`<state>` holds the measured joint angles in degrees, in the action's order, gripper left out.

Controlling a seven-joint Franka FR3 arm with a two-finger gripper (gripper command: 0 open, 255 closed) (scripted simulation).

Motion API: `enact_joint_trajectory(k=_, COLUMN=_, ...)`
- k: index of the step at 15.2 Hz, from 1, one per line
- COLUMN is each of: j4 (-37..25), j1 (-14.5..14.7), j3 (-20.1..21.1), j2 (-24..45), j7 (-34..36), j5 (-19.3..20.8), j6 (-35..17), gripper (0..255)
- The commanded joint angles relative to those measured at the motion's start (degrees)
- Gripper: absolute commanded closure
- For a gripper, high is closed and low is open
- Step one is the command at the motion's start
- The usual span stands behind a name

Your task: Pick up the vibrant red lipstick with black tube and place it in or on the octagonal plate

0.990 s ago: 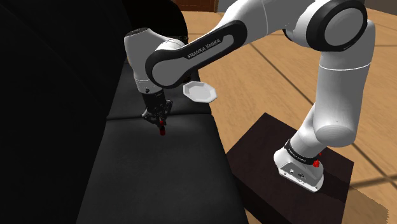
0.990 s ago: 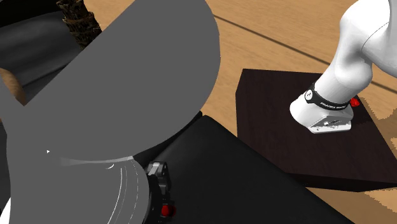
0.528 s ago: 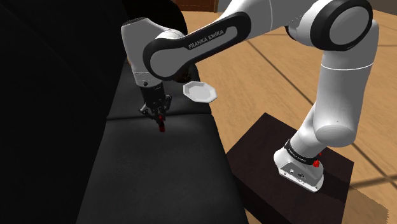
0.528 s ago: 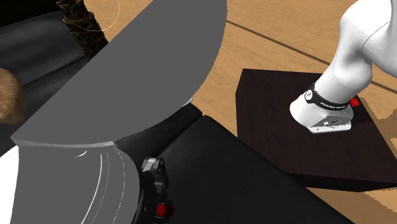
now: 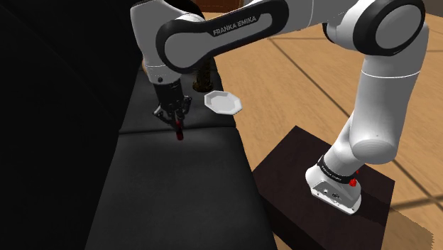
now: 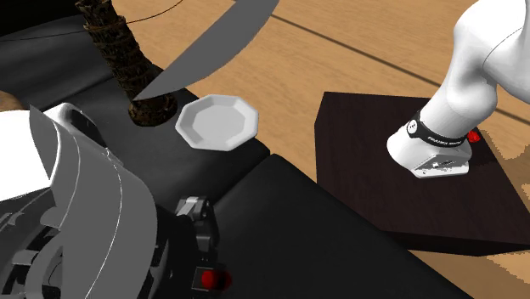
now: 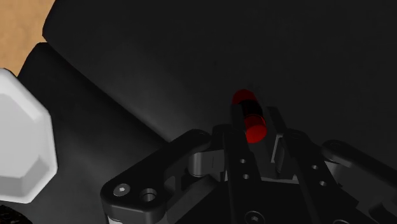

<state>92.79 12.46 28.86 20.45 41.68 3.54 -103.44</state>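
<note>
As far as my screens tell me, the lipstick (image 7: 250, 118) sits pinched between the two black fingers of the tool (image 7: 256, 130), which is closed on it from both sides. Its free end pokes out past the fingertips. I see a glossy red rounded end, then a black band, then a brighter red stretch running down between the fingers. From the shoulder view the lipstick (image 5: 179, 132) hangs as a short red-and-dark stub under the tool (image 5: 177, 124), over the seam between two cushions of the black sofa (image 5: 177, 192). I cannot tell whether its lower end touches the cushion. In the second exterior view the lipstick (image 6: 212, 278) shows as a small red dot in a dark ring, just below the tool (image 6: 204, 255).

I find the octagonal plate (image 5: 224, 102) near the tool, toward the shoulder view's right, lying flat on the sofa close to its edge. The plate (image 6: 217, 123) is plain white, with a flat middle and a raised, faceted rim, and its whole inner face shows bare. In the wrist view a part of the plate (image 7: 19, 153) lies off to the side of the tool, apart from it.

Just beside the plate stands a rough, dark brown trunk (image 6: 127, 59). Beyond the sofa I see the wooden floor (image 5: 298, 85) and the dark brown stand (image 5: 284, 170) carrying the arm's base.
</note>
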Motion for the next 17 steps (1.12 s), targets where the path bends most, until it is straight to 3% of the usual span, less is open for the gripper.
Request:
enact_joint_trajectory(k=1, j4=-1.3, j1=0.0, j3=0.1, j2=-0.3, j7=0.0, j5=-0.2, j6=1.5, gripper=255)
enact_joint_trajectory(k=3, j4=-1.9, j1=0.0, j3=0.1, j2=-0.5, j7=0.0, j5=-0.2, j6=2.3, gripper=255)
enact_joint_trajectory(k=17, j4=8.0, j1=-13.2, j3=-5.8, j2=-10.5, j7=-19.1, j5=-3.3, j6=2.4, gripper=255)
